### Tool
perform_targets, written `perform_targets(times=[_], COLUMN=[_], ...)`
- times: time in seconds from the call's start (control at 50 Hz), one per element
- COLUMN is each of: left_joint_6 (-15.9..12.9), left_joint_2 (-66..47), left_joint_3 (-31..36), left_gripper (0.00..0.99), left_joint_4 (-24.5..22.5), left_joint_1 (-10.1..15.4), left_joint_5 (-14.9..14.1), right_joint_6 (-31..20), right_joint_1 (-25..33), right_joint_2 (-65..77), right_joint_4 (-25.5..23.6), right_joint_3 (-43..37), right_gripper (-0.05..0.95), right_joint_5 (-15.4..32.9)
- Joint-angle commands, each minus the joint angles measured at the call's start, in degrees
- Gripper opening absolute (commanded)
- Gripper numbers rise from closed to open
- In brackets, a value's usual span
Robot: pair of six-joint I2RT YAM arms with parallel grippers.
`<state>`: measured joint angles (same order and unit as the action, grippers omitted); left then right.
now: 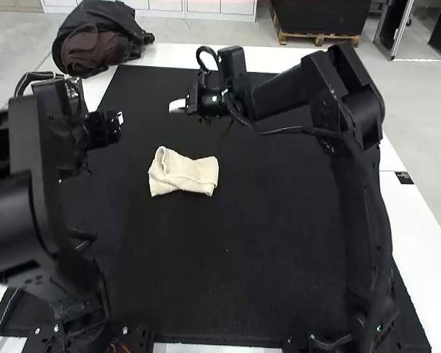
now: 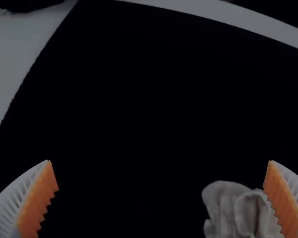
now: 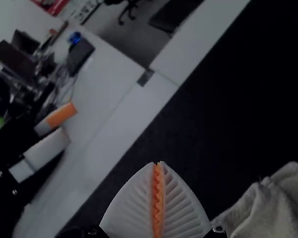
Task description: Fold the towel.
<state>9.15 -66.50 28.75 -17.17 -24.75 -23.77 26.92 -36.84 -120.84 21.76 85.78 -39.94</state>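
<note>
Towel (image 1: 184, 176), cream and rough-textured, lies as a small, uneven bundle on the black mat (image 1: 242, 257), between the arms' bases and the mat's far edge. It looks doubled over on itself, with a slight waist at its middle and a raised, rounded fold towards the left arm's side; how many layers it has I cannot tell.

The left gripper (image 2: 159, 161) is spread wide, its ribbed fingers (image 2: 37, 198) well apart with nothing gripped. The right gripper (image 3: 159, 163) has its fingers (image 3: 131, 203) pressed together, no cloth between them, and in the high view it stands beyond the towel, apart from it.

I judge the work to be in its late folding or tidying stage: the cloth is already compact, but its edges do not line up squarely. If another fold is wanted, the right gripper needs to part its fingers, then come down to an outer edge. Otherwise, a light press and squaring of the raised end would do; pinching several layers there could drag the bundle loose.
</note>
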Motion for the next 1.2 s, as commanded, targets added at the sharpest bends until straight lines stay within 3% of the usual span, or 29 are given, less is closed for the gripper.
perform_targets(times=[0.0, 0.16, 0.2, 0.32, 0.42, 0.64, 0.8, 0.96, 1.18], left_joint_6=[1.1, 1.7, 1.7, 1.7, 1.8, 4.7, 5.7, 6.1, 5.8], left_joint_2=[4.4, 10.3, 11.7, 16.1, 20.3, 33.5, 42.0, 50.2, 61.3], left_joint_3=[3.0, 4.6, 5.3, 7.3, 8.8, 8.5, 7.3, 6.5, 3.7], left_gripper=[0.97, 0.97, 0.97, 0.97, 0.97, 0.97, 0.97, 0.97, 0.97], left_joint_4=[1.0, 3.8, 4.9, 8.3, 10.5, 11.2, 10.3, 11.7, 12.2], left_joint_1=[0.5, 2.2, 2.8, 5.3, 7.6, 12.9, 15.3, 16.0, 15.5], left_joint_5=[1.1, 1.3, 1.4, 3.1, 5.8, 11.3, 12.1, 14.0, 15.8], right_joint_6=[-1.7, -1.8, -1.7, -1.6, -2.1, -4.6, -4.7, -3.9, -3.9], right_joint_1=[1.1, 1.7, 2.3, 4.1, 7.0, 15.7, 22.8, 29.5, 36.1], right_joint_2=[8.9, 17.6, 19.7, 26.7, 32.6, 49.3, 63.1, 77.0, 95.4], right_joint_4=[-0.7, -3.1, -4.0, -6.9, -11.1, -13.1, -12.9, -11.7, -10.7], right_joint_3=[3.2, 3.0, 2.7, 1.1, -0.4, -9.6, -17.1, -24.0, -32.2], right_gripper=[-0.02, -0.02, 0.05, 0.46, 0.91, 0.92, 0.92, 0.92, 0.92], right_joint_5=[2.2, 5.7, 6.3, 8.7, 9.4, 12.0, 12.3, 7.9, 8.7])
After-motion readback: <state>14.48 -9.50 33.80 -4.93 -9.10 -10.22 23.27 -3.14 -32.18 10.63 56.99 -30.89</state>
